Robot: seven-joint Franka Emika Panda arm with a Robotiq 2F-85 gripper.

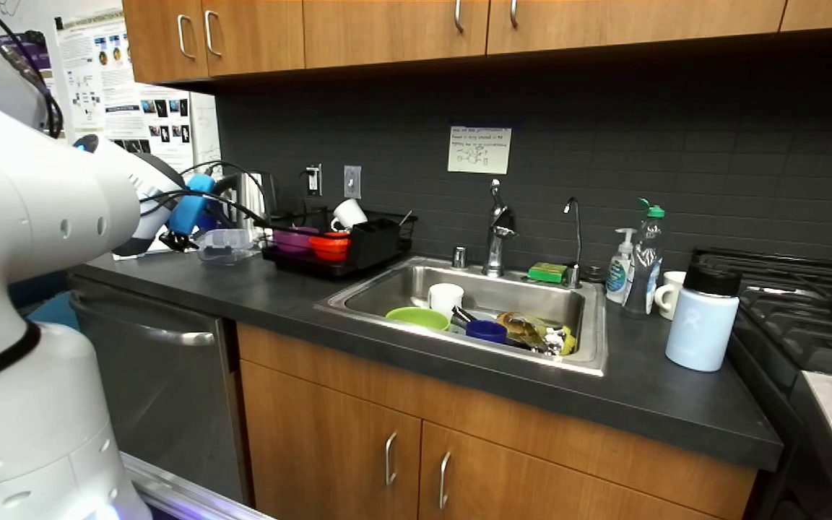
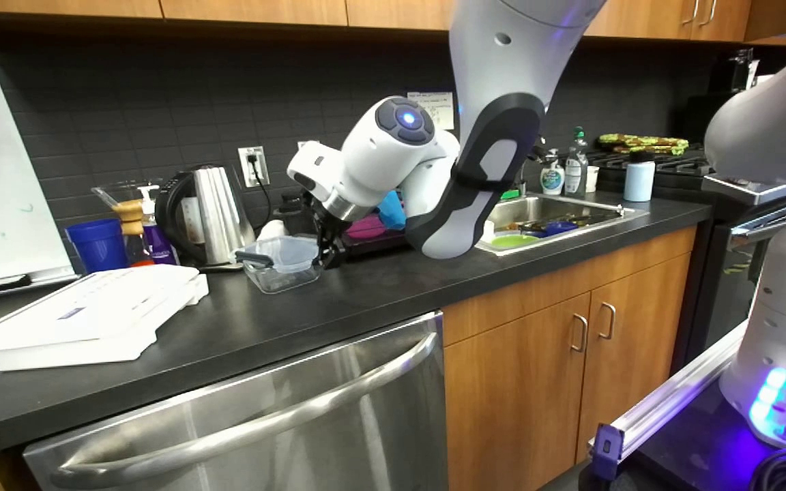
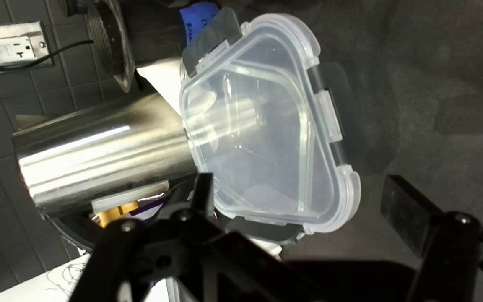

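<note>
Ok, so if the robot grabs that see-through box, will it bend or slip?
The box will probably feel stiff, since it shows no sagging. It may be slippery, because it looks smooth and shiny. Its lid might pop loose, as the flaps stick out instead of folding down.

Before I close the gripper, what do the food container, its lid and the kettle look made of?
Lid: probably smooth plastic, hazily translucent with a moulded rim.
Food container: clear and glossy, glass or plastic; its transparency doesn't settle which.
Kettle: likely steel, polished or brushed, given its bright metallic streaks.
</note>
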